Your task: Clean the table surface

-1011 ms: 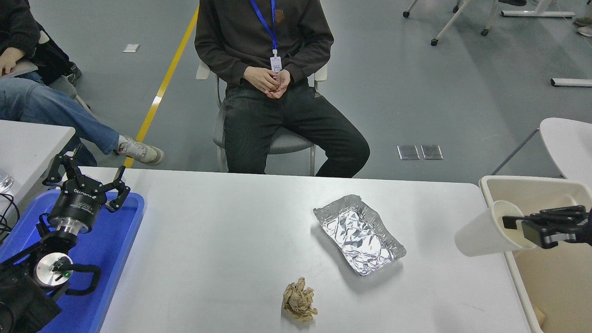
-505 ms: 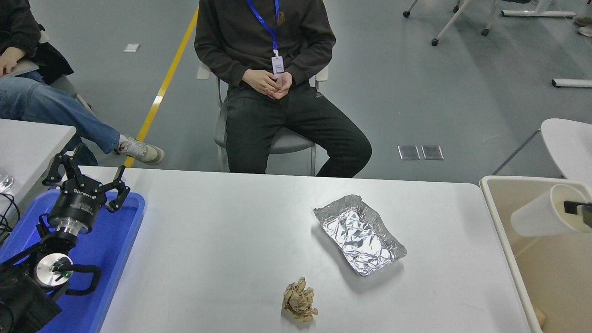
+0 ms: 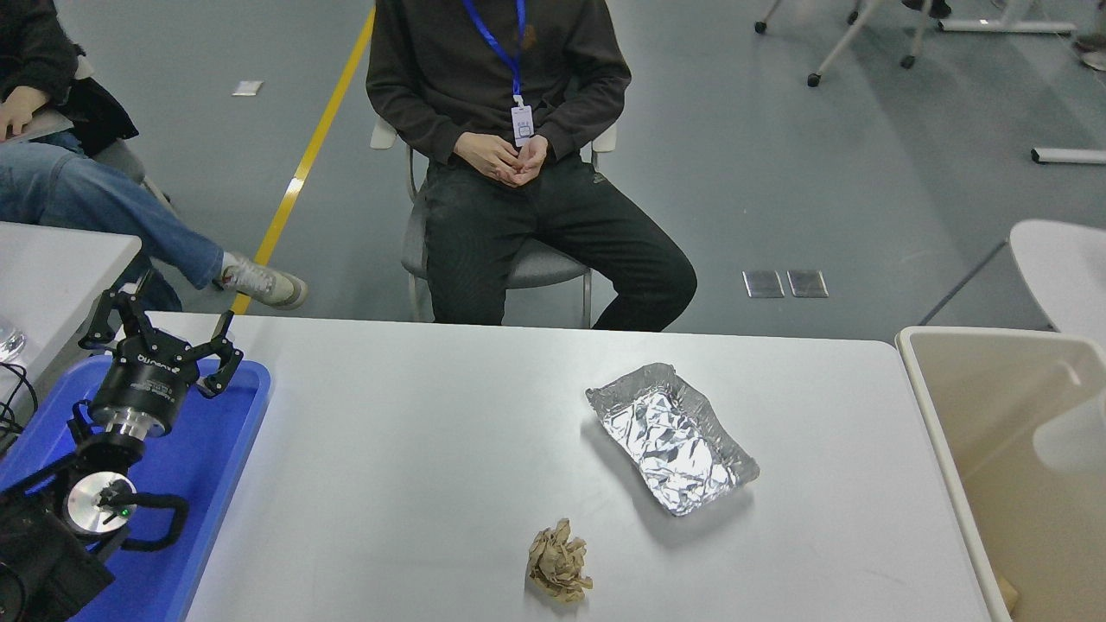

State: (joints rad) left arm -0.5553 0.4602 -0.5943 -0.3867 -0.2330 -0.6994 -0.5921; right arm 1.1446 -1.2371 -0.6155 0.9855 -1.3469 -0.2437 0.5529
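The table surface is a wide light grey-white top. On it lies a crumpled foil tray right of centre and a ball of brown crumpled paper near the front edge. A blurred white paper cup shows inside the beige bin at the right edge. My left gripper is parked over the blue tray at the lower left, open and holding nothing. My right gripper is out of view.
A person sits on a chair just behind the table's far edge, hands clasped. Another person's legs reach in at the upper left, beside a second white table.
My right gripper carried the white cup rightward over the bin and left the picture. The cup now shows blurred inside the bin. The left arm has not moved.
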